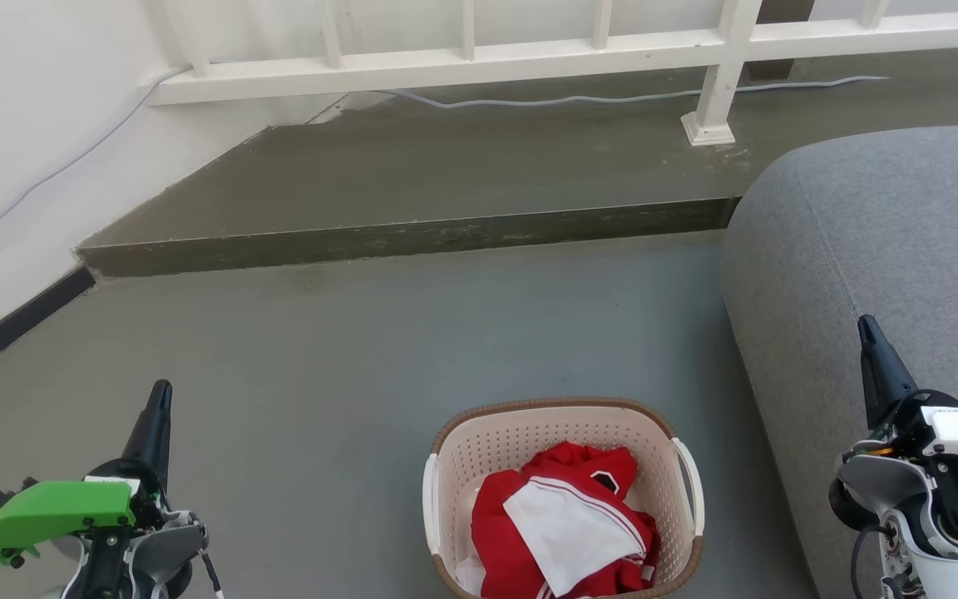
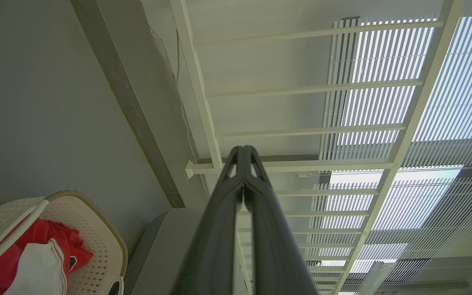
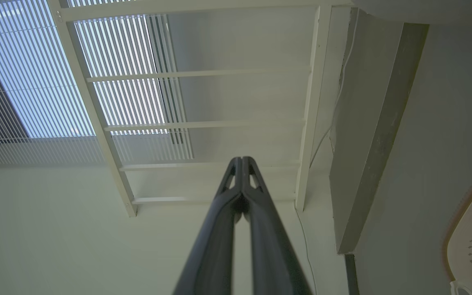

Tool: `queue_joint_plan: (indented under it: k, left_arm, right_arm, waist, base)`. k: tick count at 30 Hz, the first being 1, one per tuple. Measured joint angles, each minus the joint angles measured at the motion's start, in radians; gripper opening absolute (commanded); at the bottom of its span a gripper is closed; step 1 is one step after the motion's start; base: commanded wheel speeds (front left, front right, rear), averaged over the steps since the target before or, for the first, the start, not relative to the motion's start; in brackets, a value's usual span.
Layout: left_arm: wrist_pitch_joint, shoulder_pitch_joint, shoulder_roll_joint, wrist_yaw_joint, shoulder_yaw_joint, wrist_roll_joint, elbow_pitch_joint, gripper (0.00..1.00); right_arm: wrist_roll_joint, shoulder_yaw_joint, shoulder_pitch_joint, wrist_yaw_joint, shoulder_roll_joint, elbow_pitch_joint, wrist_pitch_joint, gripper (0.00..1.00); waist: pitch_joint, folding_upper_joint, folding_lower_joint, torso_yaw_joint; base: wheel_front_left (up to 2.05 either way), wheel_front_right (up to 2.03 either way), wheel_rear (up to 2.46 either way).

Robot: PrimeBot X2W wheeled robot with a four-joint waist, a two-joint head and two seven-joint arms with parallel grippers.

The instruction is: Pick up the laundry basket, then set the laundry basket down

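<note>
On the floor (image 1: pixel 362 333) between your left tool (image 1: pixel 160 396) and right tool (image 1: pixel 867 328), both closed together and empty, the laundry basket (image 1: pixel 529 406) looks stiff but light, with soft red clothes (image 1: pixel 529 507) inside, so probably you grasp its white side handles (image 1: pixel 429 503).

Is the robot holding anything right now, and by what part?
Nothing. The left claw and right claw are both closed and empty, apart from the laundry basket between them.
</note>
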Motion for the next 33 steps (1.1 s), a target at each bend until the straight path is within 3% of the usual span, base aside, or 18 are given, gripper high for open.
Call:
queue_joint_plan:
  k: [5, 6, 19, 33]
  left_arm:
    - [0.0, 0.0, 0.0, 0.0, 0.0, 0.0, 0.0, 0.0]
    - [0.0, 0.0, -0.001, 0.0, 0.0, 0.0, 0.004, 1.0]
    - [-0.019, 0.031, -0.023, 0.001, -0.013, 0.004, 0.039, 1.0]
    - [-0.064, 0.03, -0.017, 0.001, -0.06, 0.09, 0.004, 1.0]
  right_arm:
    - [0.0, 0.0, 0.0, 0.0, 0.0, 0.0, 0.0, 0.0]
    - [0.0, 0.0, 0.0, -0.001, 0.001, 0.004, 0.0, 1.0]
    - [-0.008, 0.017, 0.04, -0.002, 0.022, 0.031, -0.01, 1.0]
    - [-0.069, 0.064, 0.038, -0.002, 0.012, -0.009, -0.059, 1.0]
  waist:
    - [0.0, 0.0, 0.0, 0.0]
    - [0.0, 0.0, 0.0, 0.0]
    - [0.003, 0.0, 0.0, -0.001]
    - [0.01, 0.0, 0.0, -0.003]
  base:
    - [0.0, 0.0, 0.0]
    - [0.0, 0.0, 0.0]
    - [0.0, 0.0, 0.0]
    - [0.0, 0.0, 0.0]
